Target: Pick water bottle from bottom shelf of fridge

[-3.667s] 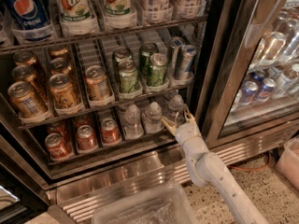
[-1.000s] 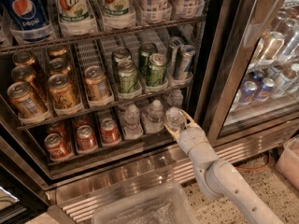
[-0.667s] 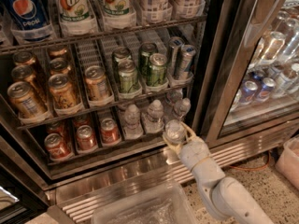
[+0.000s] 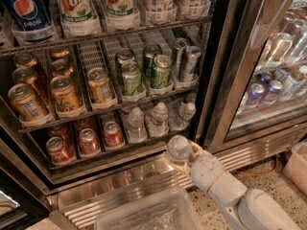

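Observation:
My gripper (image 4: pixel 181 156) is shut on a small clear water bottle (image 4: pixel 179 148) with a white cap and holds it out in front of the fridge (image 4: pixel 144 171), just above the bottom shelf (image 4: pixel 120 147). My white arm runs from the lower right. Three more clear water bottles (image 4: pixel 159 119) stand on the bottom shelf to the right of the red cans (image 4: pixel 88 140).
Orange, green and silver cans (image 4: pixel 129 78) fill the rack above, with large soda bottles (image 4: pixel 74 6) on top. The steel door post (image 4: pixel 225 80) and a closed glass door (image 4: pixel 278 56) stand at right. A clear plastic bin (image 4: pixel 144 214) sits on the floor below.
The gripper went from reaching into the bottom shelf to closing on a water bottle, then drew back and up out of the fridge with it.

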